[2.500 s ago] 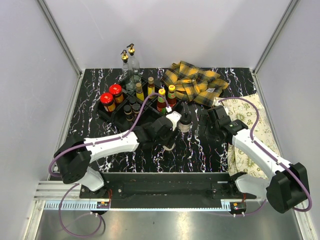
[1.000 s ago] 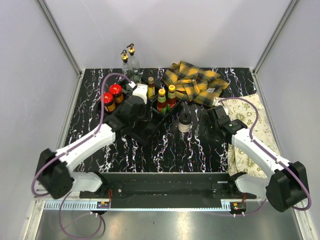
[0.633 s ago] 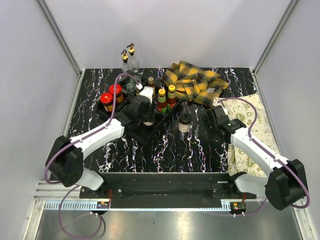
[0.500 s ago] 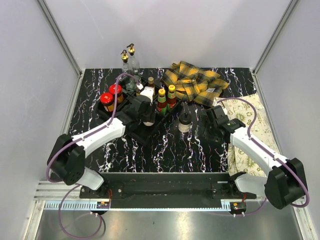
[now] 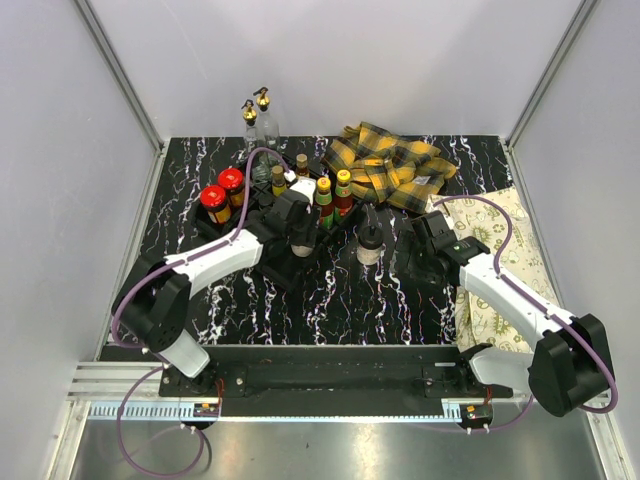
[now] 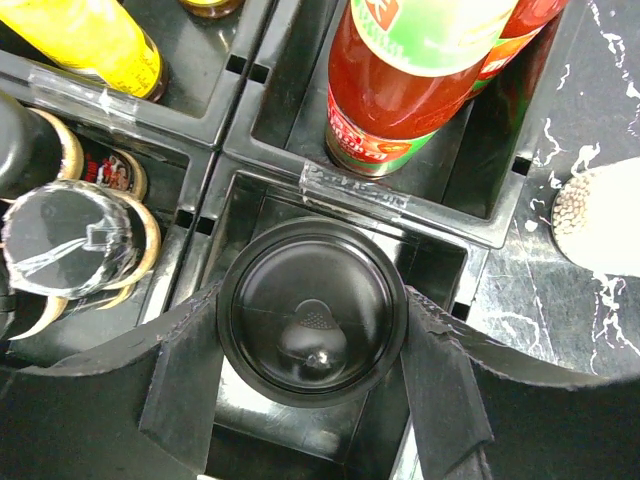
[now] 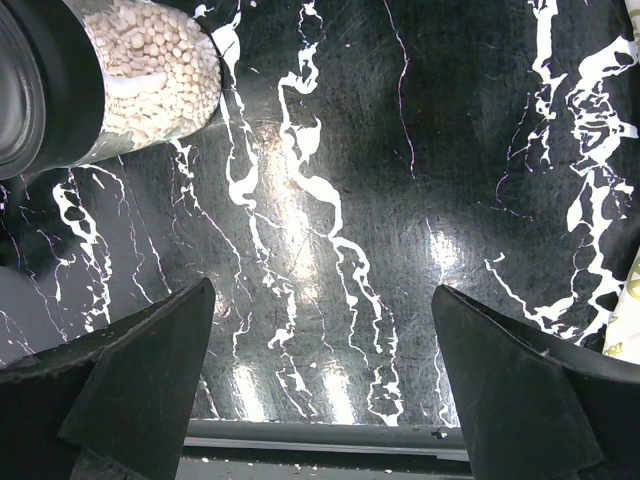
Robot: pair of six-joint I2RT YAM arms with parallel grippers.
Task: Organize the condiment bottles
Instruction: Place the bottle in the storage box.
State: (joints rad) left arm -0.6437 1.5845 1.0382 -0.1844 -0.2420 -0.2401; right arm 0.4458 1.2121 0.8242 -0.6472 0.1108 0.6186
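Standing in a near compartment of the tray point(image 6: 398, 206): one black-capped shaker point(image 6: 312, 312), upright, directly in front of the red sauce bottle point(image 6: 400, 90). Judged rigid, smooth-sided and fairly light; likely breakable if tipped. Best taken across the round cap or just below it, kept vertical. Left hand point(image 6: 314, 350): clamped on the cap from both sides, wrist pointing straight down, arm stretched out to the tray. Right hand point(image 7: 320, 380): spread wide, holding nothing, low over the surface point(image 7: 400, 150) beside a second shaker point(image 7: 150, 75).
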